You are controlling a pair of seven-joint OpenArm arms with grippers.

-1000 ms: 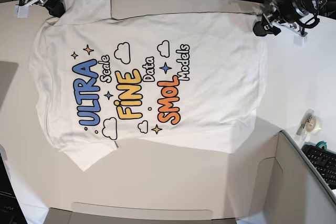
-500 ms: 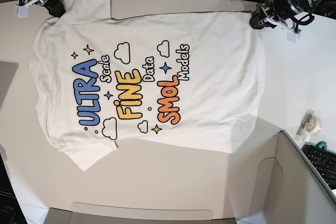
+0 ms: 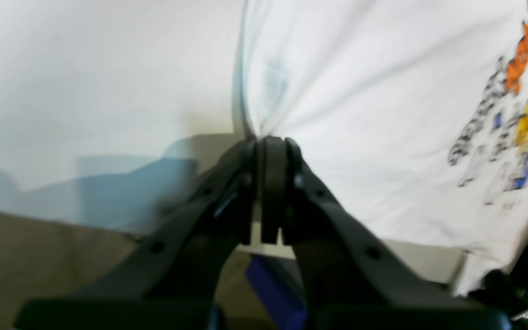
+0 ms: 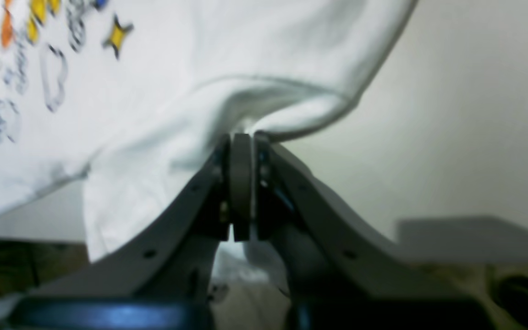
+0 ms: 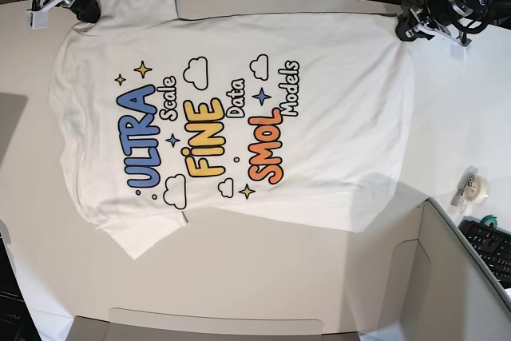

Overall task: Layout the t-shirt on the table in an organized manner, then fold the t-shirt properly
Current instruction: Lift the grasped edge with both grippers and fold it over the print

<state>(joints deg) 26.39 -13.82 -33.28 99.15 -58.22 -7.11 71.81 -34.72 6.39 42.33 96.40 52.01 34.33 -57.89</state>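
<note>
A: Item status?
B: The t-shirt (image 5: pixel 239 125) lies print-up and nearly flat on the table (image 5: pixel 239 277), spread across its middle. Layout is almost complete; folding has not begun.
A: Grips?
B: Left gripper (image 5: pixel 405 28) is clenched on a hem corner; right gripper (image 5: pixel 86 10) is clenched on cloth by the sleeve.
A: Condition?
B: White cotton, "ULTRA FINE SMOL" legible, light wrinkles, one sleeve angled outward.

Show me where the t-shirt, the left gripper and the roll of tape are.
t-shirt (image 5: pixel 335 149), base view, plain fabric beside the print.
left gripper (image 3: pixel 271 140), left wrist view, fingertips pinching the hem.
roll of tape (image 5: pixel 477 188), base view, its top.
</note>
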